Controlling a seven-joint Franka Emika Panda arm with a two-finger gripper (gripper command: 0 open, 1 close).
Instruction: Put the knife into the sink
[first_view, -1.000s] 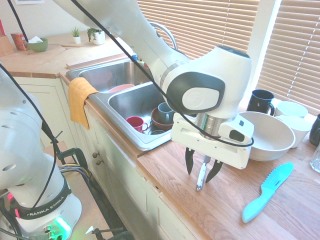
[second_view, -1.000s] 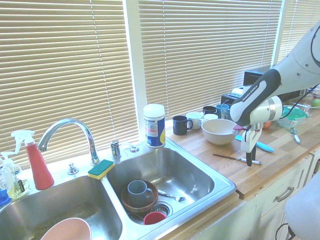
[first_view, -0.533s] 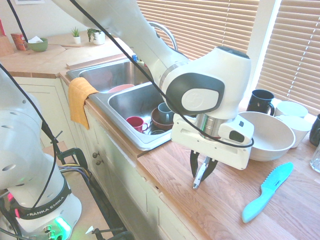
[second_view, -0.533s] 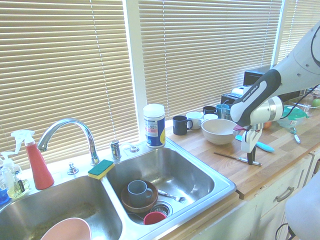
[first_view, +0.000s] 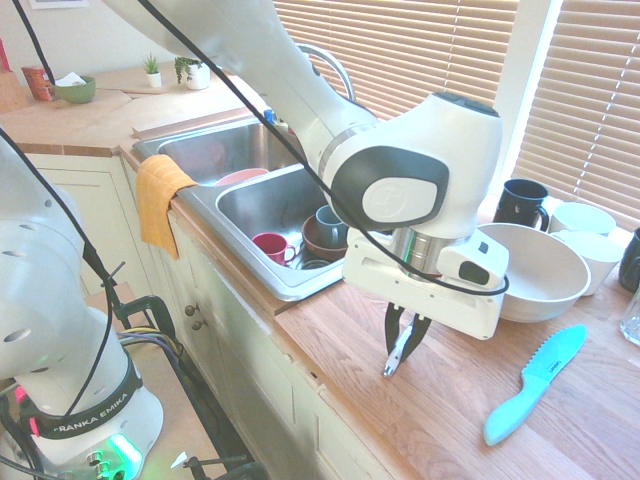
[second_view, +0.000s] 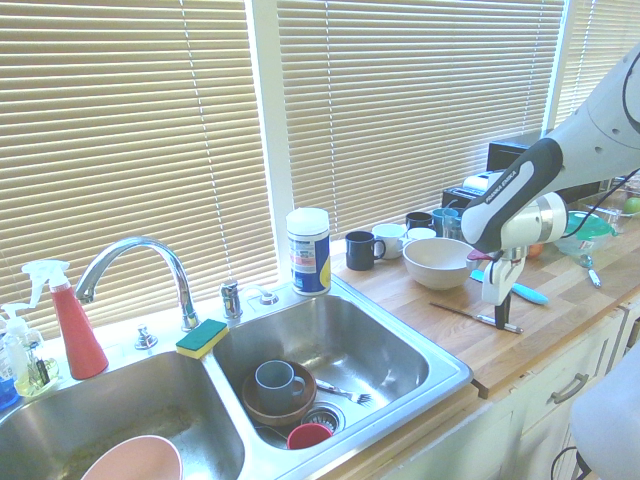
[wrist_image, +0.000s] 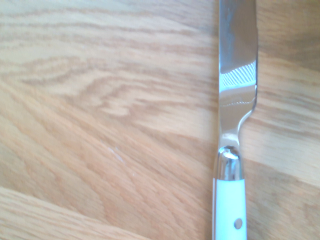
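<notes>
gripper (first_view: 400, 340): pointed straight down over the table, fingers pinched together on the knife's white handle.
knife (first_view: 399, 352): on the table right under the gripper, clamped at the handle; it lay flat in the second exterior view (second_view: 478, 316), blade running toward the sink. Wrist view showed the white handle with one rivet, a shiny bolster and the grey blade (wrist_image: 236, 60) against the wood grain. Not in the sink.
table (first_view: 450, 420): light wood, butted against the sink's rim.
turquoise knife (first_view: 534, 383): flat on the table, well apart from the gripper, on the side away from the sink.
bowl (first_view: 535, 270): large, off-white, on the table behind the gripper.
mugs: a dark mug (first_view: 520, 203) by the bowl, near the blinds; the second exterior view showed several more in a cluster by the window.
sink (second_view: 440, 377): steel double basin, near the knife but not touching it. Basin nearer the knife held a brown bowl (second_view: 280, 403) with a grey mug (second_view: 276, 381) in it, a red cup (second_view: 309, 436) and a fork (second_view: 344, 393). Other basin held a pink dish (second_view: 133, 459).
cloth (first_view: 158, 201): orange, draped over the sink's front edge.
sponge (second_view: 202, 337): yellow and green, on the divider behind the basins.
faucet (second_view: 135, 268): curved chrome, behind the sink.
canister (second_view: 308, 251): white, upright on the ledge behind the sink.
spray bottle (second_view: 70, 322): red with white trigger, beside the faucet.
</notes>
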